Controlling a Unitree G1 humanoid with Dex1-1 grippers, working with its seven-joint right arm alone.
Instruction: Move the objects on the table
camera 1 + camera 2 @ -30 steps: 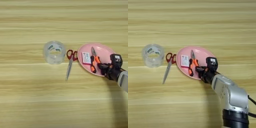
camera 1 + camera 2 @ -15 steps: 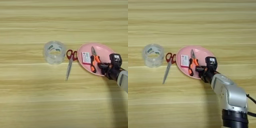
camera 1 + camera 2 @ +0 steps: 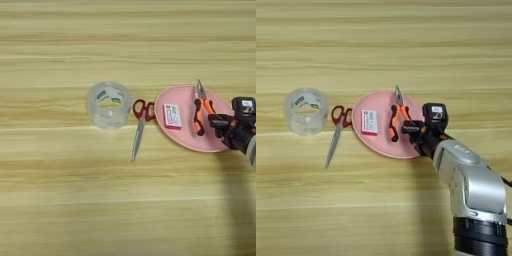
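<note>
Jaws: right arm's jaws [image 3: 410, 131] sit at the plate's right rim, low over it. Black fingers point left toward the pliers; they are closed on them.
Pliers: orange-and-black pliers [image 3: 395, 118] are held just over the pink plate [image 3: 376, 146], in the jaws. Long axis runs near-far, tip away from robot, handles nearer, so roughly crosswise to the jaws' line of reach.
Key relation: handle end is in the jaws; the part already held, in my judgement.
Card: small pink-white card [image 3: 369, 122] on the plate, further left of jaws, apart from pliers.
Scissors: red-handled scissors [image 3: 140, 126] on the surface [image 3: 125, 210], left of plate, handles by its rim, blades toward robot.
Tape: clear tape roll [image 3: 108, 104], furthest left of jaws, beside scissors.
</note>
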